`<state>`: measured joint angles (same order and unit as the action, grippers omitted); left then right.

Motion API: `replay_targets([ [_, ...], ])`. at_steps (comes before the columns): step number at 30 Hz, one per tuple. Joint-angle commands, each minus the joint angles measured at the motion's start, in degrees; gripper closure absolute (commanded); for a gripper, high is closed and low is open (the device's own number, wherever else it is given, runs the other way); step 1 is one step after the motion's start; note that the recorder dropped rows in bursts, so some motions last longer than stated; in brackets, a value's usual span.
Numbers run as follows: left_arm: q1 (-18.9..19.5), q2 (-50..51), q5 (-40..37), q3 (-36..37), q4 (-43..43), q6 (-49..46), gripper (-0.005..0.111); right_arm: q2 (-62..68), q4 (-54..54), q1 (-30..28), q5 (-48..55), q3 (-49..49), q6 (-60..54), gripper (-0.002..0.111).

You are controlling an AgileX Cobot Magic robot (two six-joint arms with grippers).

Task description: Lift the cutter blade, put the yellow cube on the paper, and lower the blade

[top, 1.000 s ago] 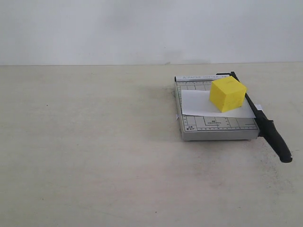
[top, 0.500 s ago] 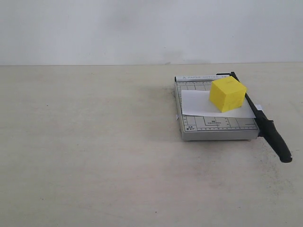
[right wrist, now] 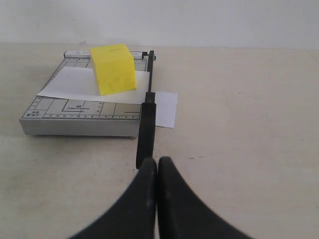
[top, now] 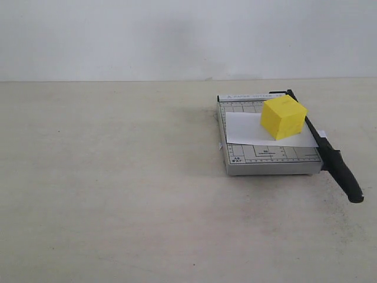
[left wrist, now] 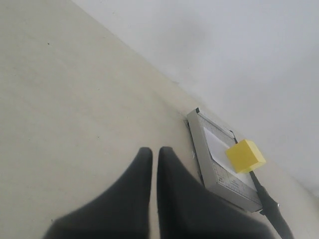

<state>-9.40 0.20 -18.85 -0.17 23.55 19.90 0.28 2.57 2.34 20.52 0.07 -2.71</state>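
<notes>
One desk (top: 118, 194) carries a grey base (top: 268, 156) on its right side. Paper (top: 244, 130) lies across the base and passes under the lowered blade (top: 330, 156) along the right edge. Cube (top: 284, 117) rests on the paper, just beside the blade. Left gripper (left wrist: 151, 149) and right gripper (right wrist: 157, 159): jaws together, empty.

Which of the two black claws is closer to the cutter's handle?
The right gripper: its shut tips sit just short of the handle of the cutter blade. The left gripper hangs over the table, well aside.
</notes>
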Motion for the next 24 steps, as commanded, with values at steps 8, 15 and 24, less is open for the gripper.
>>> replay_targets([
  [8,0.14,-0.2,0.95,0.17,-0.06,-0.46,0.102,-0.28,-0.33,0.01,0.09,-0.07,-0.88,0.108],
  [15,0.14,-0.2,0.95,0.17,-0.06,-0.46,0.102,-0.28,-0.33,0.01,0.09,-0.07,-0.78,0.108],
  [24,0.89,-0.2,0.83,0.17,-0.06,-0.46,0.102,-0.28,-0.33,0.01,0.09,-0.07,-0.78,0.108],
])
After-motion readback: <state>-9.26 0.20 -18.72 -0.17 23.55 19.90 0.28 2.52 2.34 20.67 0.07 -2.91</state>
